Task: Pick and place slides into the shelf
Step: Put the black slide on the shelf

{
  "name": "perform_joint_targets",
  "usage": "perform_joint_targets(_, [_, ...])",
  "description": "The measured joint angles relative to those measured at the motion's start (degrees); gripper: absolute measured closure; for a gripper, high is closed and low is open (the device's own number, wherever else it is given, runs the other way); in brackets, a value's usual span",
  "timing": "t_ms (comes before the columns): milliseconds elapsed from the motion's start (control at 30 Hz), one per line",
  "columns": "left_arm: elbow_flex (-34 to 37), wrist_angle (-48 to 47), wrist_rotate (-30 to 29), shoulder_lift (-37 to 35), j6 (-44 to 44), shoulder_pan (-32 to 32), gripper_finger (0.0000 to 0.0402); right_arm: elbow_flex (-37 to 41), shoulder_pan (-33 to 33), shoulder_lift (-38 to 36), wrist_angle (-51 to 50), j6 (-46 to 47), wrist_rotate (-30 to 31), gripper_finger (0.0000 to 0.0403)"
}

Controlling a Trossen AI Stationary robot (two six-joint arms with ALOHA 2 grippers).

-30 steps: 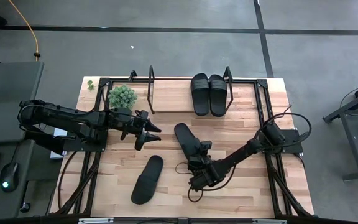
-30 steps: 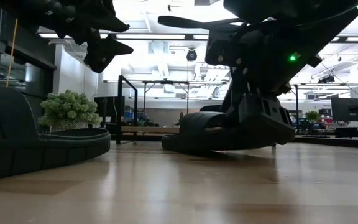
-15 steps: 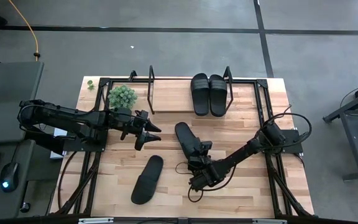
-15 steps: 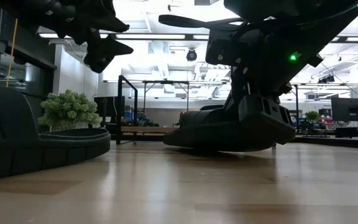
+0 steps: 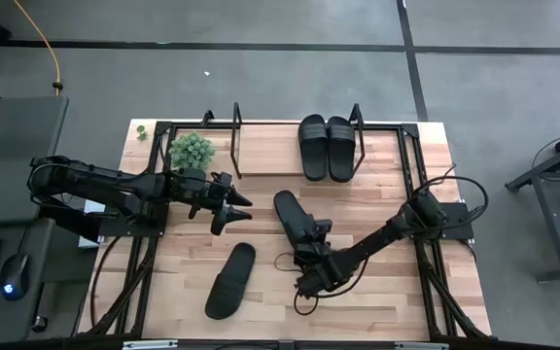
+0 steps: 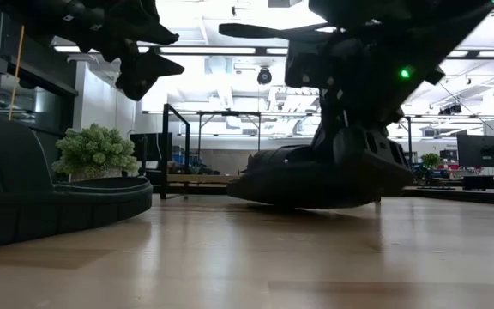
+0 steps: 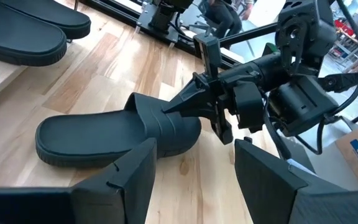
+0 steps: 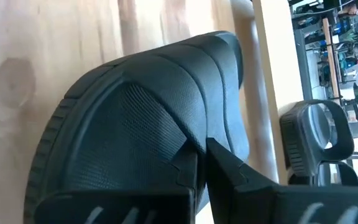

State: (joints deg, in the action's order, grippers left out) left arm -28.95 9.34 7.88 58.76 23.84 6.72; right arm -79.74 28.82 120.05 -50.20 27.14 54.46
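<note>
Slide (image 6: 316,176) newly raised, sole hidden

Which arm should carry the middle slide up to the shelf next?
Right. The right gripper is already shut on the middle slide's strap. The left gripper hovers open and empty beside it. The shelf holds two slides at its right end, with free board to their left.

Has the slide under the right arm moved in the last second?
Yes. The slide has lifted slightly off the tabletop, pinched by the right tool.
</note>
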Motion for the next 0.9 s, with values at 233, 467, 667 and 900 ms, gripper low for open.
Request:
perform_joint_targets(233, [0.0,0.0,-1.5,0.0,0.0,0.0,0.0202,-4.6,-0.2,0.0,-2.4,0.0,1.0,0.0402])
perform_joint_targets(467, [0.0,0.0,1.1,0.0,1.4,0.0,0.0202,-6.9,-1.3,0.0,-4.7,-0.1,1.2,0.0402])
perform_joint_targets(667, [0.0,0.0,1.8,0.0,1.5,0.0,0.0202,-8.8,-2.1,0.0,-7.1,-0.1,1.3,0.0403])
perform_joint_targets(900, [0.0,0.0,2.0,0.0,1.5,0.0,0.0202,-12.4,-2.2,0.0,-11.9,1.4,2.1,0.0403])
